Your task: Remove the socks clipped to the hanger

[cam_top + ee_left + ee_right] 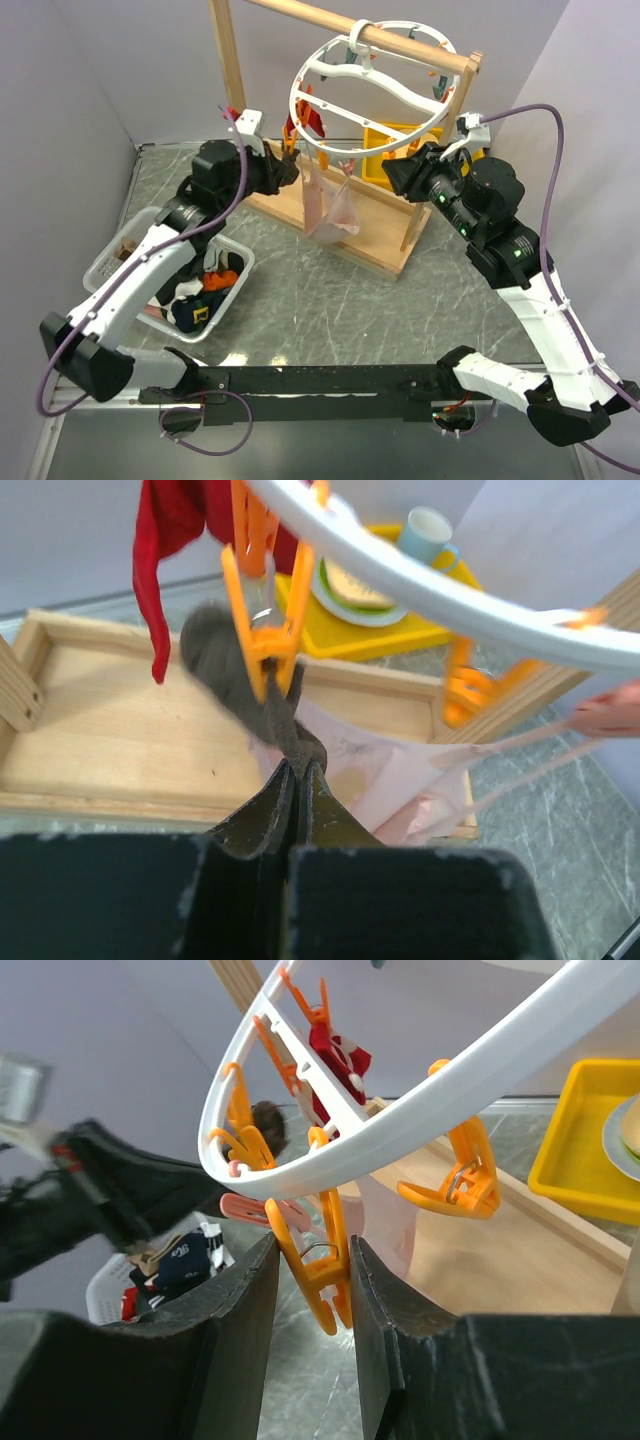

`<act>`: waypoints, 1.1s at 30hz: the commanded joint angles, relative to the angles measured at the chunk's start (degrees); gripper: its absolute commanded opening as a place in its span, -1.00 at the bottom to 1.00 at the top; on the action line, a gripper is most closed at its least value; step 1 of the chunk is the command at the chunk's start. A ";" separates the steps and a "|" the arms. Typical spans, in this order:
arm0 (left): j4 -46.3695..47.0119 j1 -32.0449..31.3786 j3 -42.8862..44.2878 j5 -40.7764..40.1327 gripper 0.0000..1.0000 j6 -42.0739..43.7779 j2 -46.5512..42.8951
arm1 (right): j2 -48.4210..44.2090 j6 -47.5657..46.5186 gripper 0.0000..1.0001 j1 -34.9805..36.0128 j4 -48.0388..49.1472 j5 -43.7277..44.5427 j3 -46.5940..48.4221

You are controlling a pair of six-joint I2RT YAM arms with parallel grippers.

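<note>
Left claw: the left claw [298,780] was pinched fully closed on the lower end of a dark grey fuzzy sock [215,655], just under the clip that held it.
Held sock: it hung from an orange plastic clip [262,630] on the near-left side of the ring, drawn taut between clip and claw; the clip had not let go.
Right claw: the right claw [314,1252] stood narrow around another orange hanging clip [322,1265] on the ring's right side, one finger against each flank. No sock showed in that clip.
Hanger: the white round plastic hanger with spokes [470,1085] hung by its hook from the top bar of the light wooden frame rack [225,50], tilted, between the two arms.
Done so far: several socks in black, navy, white and orange [195,295] lay heaped in a white plastic laundry basket [232,295] on the grey marbled desk [330,310], left of the rack. By that heap, a good share of the job looked finished.
Left to do: besides the grey sock in the grip, a red sock [160,550] and pale pink socks [335,215] remained clipped. Whether the pink ones were one or two could not be told.
Step in hand: most likely pulling the grey sock free while the other arm steadied the ring.
</note>
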 commanded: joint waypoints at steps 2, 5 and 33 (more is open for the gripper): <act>-1.54 -0.46 4.35 -3.26 -0.98 2.51 -7.25 | 0.49 0.55 -0.21 -0.95 -4.29 1.12 1.80; -2.42 -0.55 4.97 -3.54 -0.98 2.78 -9.45 | 1.37 0.55 -0.21 -1.22 -4.21 1.38 2.42; 0.38 -10.04 4.70 2.18 -0.98 -0.92 -13.67 | -0.55 -1.12 0.55 -4.47 -7.98 -2.82 5.84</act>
